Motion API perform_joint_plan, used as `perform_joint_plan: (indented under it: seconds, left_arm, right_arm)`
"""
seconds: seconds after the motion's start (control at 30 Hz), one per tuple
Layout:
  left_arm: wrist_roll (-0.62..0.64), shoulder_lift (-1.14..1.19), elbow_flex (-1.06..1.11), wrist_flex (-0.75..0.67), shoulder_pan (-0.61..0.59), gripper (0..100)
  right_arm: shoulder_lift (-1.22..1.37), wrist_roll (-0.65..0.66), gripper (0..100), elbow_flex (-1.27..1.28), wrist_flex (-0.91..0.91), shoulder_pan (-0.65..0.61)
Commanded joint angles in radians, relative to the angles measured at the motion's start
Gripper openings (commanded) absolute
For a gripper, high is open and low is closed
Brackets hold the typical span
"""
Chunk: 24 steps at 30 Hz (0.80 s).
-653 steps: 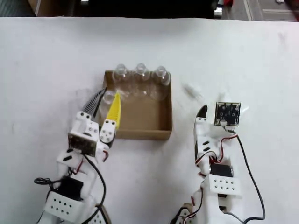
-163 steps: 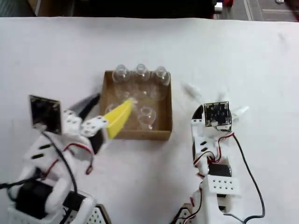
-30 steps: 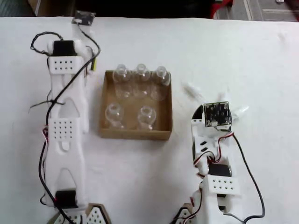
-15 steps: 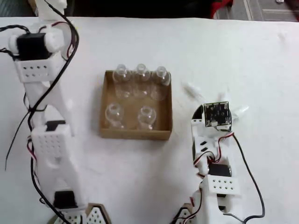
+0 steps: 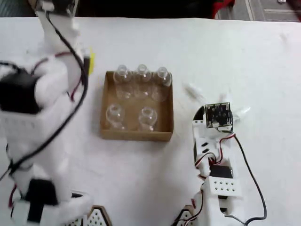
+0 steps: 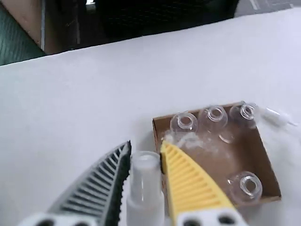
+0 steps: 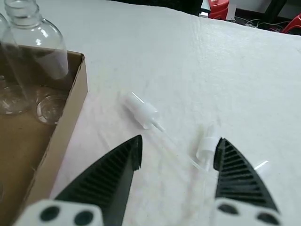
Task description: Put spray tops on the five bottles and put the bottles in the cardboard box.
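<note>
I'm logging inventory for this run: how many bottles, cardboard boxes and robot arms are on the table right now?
Bottles: 5, all standing in the box
Cardboard box: 1
Robot arms: 2
Total: 8

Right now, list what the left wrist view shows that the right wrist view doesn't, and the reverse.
Left wrist only: the left claw shut on a held spray top. Right wrist only: the right claw, open, near a second spray top. Both: the cardboard box, clear bottles in it, and a loose spray top lying beside it.
</note>
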Motion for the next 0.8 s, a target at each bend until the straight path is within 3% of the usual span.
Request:
perform_joint_plan:
  seconds: [0.0,0.17,0.37,0.57,0.77]
  left_arm:
    - [-0.014,-0.34,0.387,-0.23,0.033,2]
    - [0.012,-0.607,0.832,-0.654,0.024,2]
    - [0.147,-0.802,1.263,-1.257,0.028,2]
    - [0.287,-0.757,1.404,-1.665,0.041,2]
    - [0.295,-0.625,1.415,-1.88,0.099,2]
  right_arm:
    - [-0.005,0.009,22.6,-0.006,-0.024,-0.005]
    - [-0.005,0.009,22.6,-0.006,-0.024,-0.005]
    - [-0.005,0.009,22.6,-0.005,-0.024,-0.005]
    - [-0.005,0.009,22.6,-0.005,-0.024,-0.007]
    - [-0.005,0.009,22.6,-0.005,-0.024,-0.007]
